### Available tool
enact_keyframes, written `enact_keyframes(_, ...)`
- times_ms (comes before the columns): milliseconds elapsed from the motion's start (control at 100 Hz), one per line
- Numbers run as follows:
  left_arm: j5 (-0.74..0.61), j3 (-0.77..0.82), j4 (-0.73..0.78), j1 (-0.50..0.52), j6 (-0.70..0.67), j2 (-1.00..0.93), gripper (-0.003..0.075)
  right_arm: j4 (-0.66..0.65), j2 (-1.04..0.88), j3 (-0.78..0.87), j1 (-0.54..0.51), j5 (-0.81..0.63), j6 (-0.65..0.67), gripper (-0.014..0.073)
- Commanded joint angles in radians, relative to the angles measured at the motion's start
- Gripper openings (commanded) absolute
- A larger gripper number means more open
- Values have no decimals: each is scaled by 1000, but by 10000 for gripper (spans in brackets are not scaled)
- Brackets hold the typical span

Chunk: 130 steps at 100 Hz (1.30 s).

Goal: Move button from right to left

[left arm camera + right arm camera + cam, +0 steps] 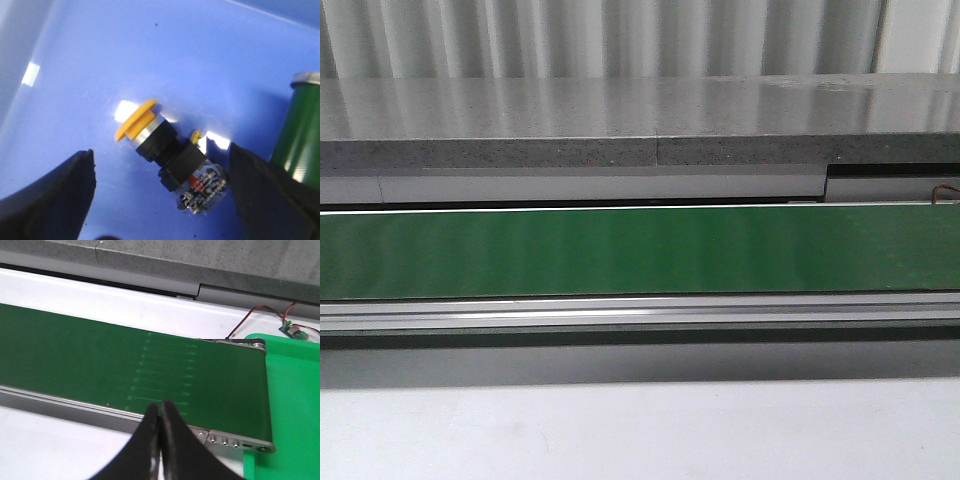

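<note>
Blue bin floor (150, 50) fills my left wrist cam. L gripper (162, 192) hangs over it w/ fingers (55, 195) spread wide, holding nothing. Between them the button (167, 155) lies on its side on the blue floor, yellow cap (135, 120) pointing away from the clear contact block; can't tell if either finger touches it. Green cylinder (295, 135) sits just beside it. Front cam: green conveyor belt (640, 250) only, no arms. R gripper (160, 427) is pressed together, empty, above belt edge; green tray (292, 405) at belt end.
</note>
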Motion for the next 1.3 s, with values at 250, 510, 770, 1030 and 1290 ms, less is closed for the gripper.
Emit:
enact_keyframes(250,-141,25,-40,-50,-4,-374,535,5,0,-24,0,-70,-10,-67)
enact_keyframes(510,-273,244,-40,-219,-4,-683,535,5,0,-24,0,-70,-10,-67)
enact_keyframes(770,-249,389,-74,-361,-4,-1007,450,5,0,-24,0,-70,-10,-67)
enact_keyframes(1030,-169,489,-119,-431,-4,-1264,44,5,0,-24,0,-70,-10,-67)
enact_keyframes(1290,-169,525,-119,-431,-4,-1355,-20,5,0,-24,0,-70,-10,-67)
